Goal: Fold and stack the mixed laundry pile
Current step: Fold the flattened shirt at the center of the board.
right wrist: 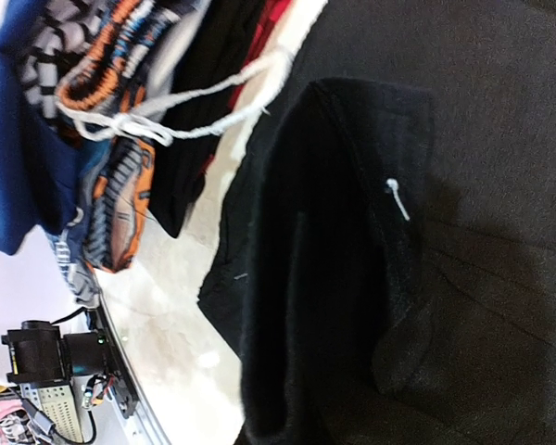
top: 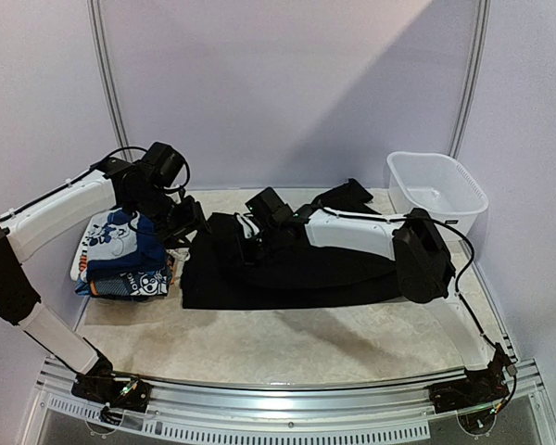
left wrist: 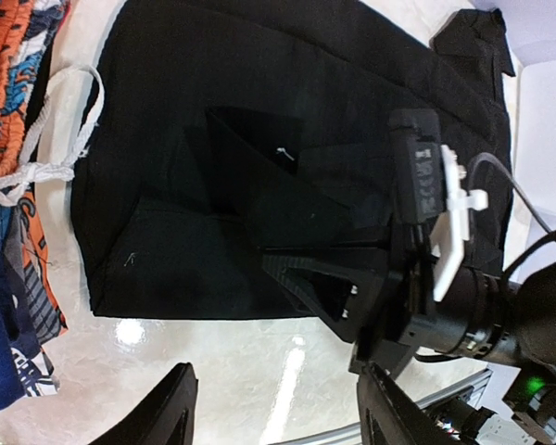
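The big black garment [top: 287,273] lies spread across the middle of the table [top: 287,343], mostly flat, with one end trailing back toward the white tub [top: 449,216] at the far right corner. The right arm reaches across it from the right, and the right pincer [top: 246,239] sits at the garment's left part, closed on a fold of the black cloth. In the left wrist view that fold stands up in a dark peak above the rest of the fabric. In the right wrist view the same fold rises close to the lens, with a small white thread [right wrist: 397,197] stuck to it. The pincer's own tips are lost in the black there. The left pincer [top: 187,225] hangs just off the garment's left edge with its fingers [left wrist: 171,408] spread apart and nothing between them, bare table below. To the left, near the table's left edge, the other clothes rest in a stack [top: 125,255]: blue cartoon print with orange patches, plain navy and a bit of black-and-white stripe. A white drawstring [right wrist: 167,111] loops out of the stack toward the black garment. The stack and the black garment lie just beside each other; whether they touch cannot be told.
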You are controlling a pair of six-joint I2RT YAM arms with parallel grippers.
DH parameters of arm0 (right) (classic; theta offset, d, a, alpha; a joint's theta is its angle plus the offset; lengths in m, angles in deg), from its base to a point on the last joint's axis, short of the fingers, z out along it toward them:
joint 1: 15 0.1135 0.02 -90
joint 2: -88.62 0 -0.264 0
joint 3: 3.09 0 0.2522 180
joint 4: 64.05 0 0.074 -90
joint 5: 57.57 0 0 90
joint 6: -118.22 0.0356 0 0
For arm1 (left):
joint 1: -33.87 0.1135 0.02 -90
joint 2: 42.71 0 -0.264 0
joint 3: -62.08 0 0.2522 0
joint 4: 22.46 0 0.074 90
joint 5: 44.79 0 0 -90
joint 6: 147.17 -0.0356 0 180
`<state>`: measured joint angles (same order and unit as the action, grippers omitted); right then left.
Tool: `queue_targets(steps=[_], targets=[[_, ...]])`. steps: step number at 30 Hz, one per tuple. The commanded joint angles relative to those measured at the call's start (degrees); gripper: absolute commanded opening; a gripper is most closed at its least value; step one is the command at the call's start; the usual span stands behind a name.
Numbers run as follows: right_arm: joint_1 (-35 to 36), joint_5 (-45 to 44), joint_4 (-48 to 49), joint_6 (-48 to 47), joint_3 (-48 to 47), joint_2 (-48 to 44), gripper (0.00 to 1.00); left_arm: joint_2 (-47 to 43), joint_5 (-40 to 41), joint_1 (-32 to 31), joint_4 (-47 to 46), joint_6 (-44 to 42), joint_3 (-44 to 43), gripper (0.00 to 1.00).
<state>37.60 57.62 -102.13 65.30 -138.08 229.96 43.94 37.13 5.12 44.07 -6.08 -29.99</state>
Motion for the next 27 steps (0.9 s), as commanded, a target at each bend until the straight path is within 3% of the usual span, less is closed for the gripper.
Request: queue_targets(steps=[1, 6, 11, 15, 20, 27], targets=[[0.2, 0.8, 1.3, 0.0, -1.0, 2.7, 0.00, -1.0, 0.7, 1.0, 1.6, 0.0, 0.1, 0.59], [0.2, 2.3, 2.4, -0.1, -1.0, 3.5, 0.01, -1.0, 0.9, 1.0, 1.7, -0.3, 0.2, 0.59], [0.2, 9.8, 9.9, -1.0, 1.1, 3.7, 0.11, -1.1, 1.4, 1.0, 1.8, -0.1, 0.5, 0.59], [0.3, 15.7, 15.3, -0.9, 1.6, 4.2, 0.27, -1.0, 2.1, 1.0, 2.1, -0.5, 0.4, 0.59], [0.3, 17.8, 16.2, -2.2, 1.5, 3.8, 0.53, -0.9, 2.7, 1.0, 2.4, -0.9, 0.3, 0.59], [-1.2, 17.7, 14.6, -3.8, 1.9, 1.4, 0.66, 0.2, 3.6, 1.0, 2.8, -1.9, -0.7, 0.59]])
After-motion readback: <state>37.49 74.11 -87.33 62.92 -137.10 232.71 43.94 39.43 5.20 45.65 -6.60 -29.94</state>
